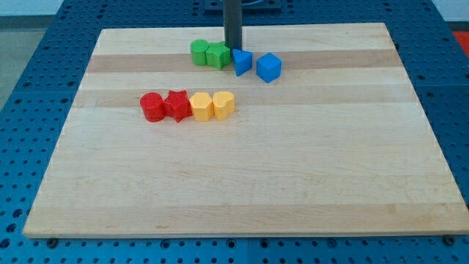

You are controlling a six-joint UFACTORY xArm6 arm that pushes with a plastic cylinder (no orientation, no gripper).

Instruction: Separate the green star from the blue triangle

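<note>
The green star (218,55) sits near the view's top on the wooden board (242,183), touching the blue triangle (242,61) on its right. A green round block (198,52) touches the star's left side. My tip (233,47) stands just behind the seam between the green star and the blue triangle, at the view's top, close to both. A blue cube (269,67) lies a little to the right of the triangle.
A row of touching blocks lies lower left of the green pair: a red round block (152,107), a red star (176,105), a yellow block (201,107) and a second yellow block (223,105). A blue perforated table surrounds the board.
</note>
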